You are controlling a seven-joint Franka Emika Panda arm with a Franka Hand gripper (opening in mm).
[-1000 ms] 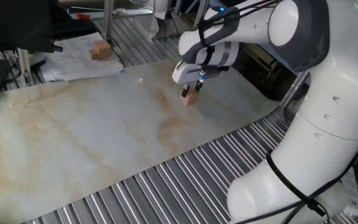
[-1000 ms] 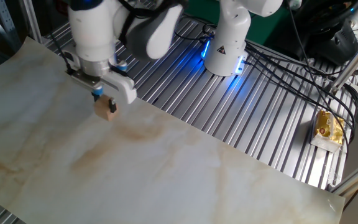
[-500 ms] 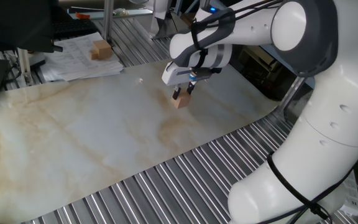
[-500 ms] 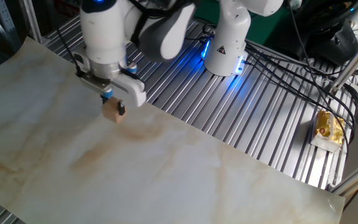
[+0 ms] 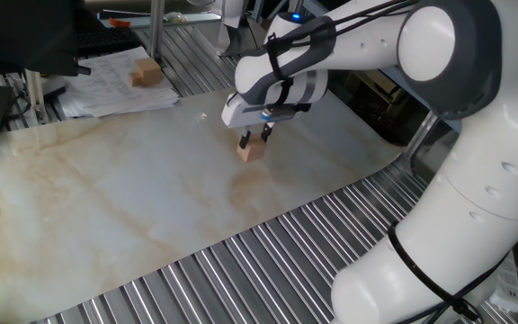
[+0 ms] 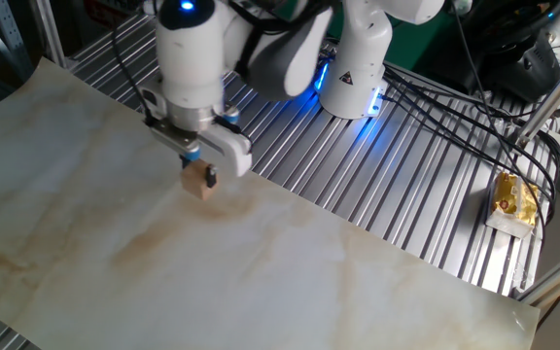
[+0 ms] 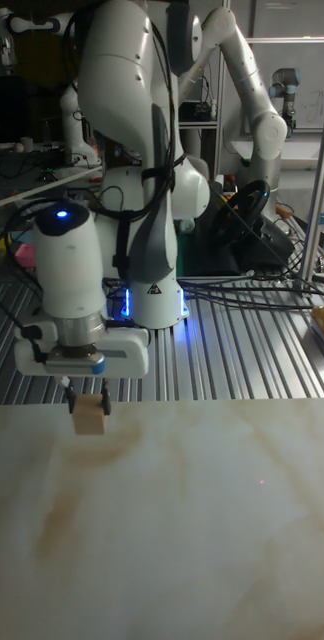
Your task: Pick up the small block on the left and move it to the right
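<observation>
A small light-tan wooden block (image 5: 252,150) hangs just above the marbled board (image 5: 106,198), held between the fingers of my gripper (image 5: 254,139). The other fixed view shows the same block (image 6: 199,181) under the gripper (image 6: 202,171), close over the board's far edge. The block (image 7: 89,419) appears in the tall fixed view at the left, pinched by the gripper (image 7: 87,404) near the board's back edge. The block does not touch the board.
A larger tan wooden block (image 5: 146,72) rests on papers (image 5: 115,85) at the back left. Ribbed metal table (image 6: 406,165) surrounds the board. The robot base (image 6: 358,58) with cables stands behind, and a yellow packet (image 6: 513,199) lies far right.
The gripper has carried the block steadily across the board, leftward in one fixed view and rightward in the other. Its grip on the block is unchanged.
</observation>
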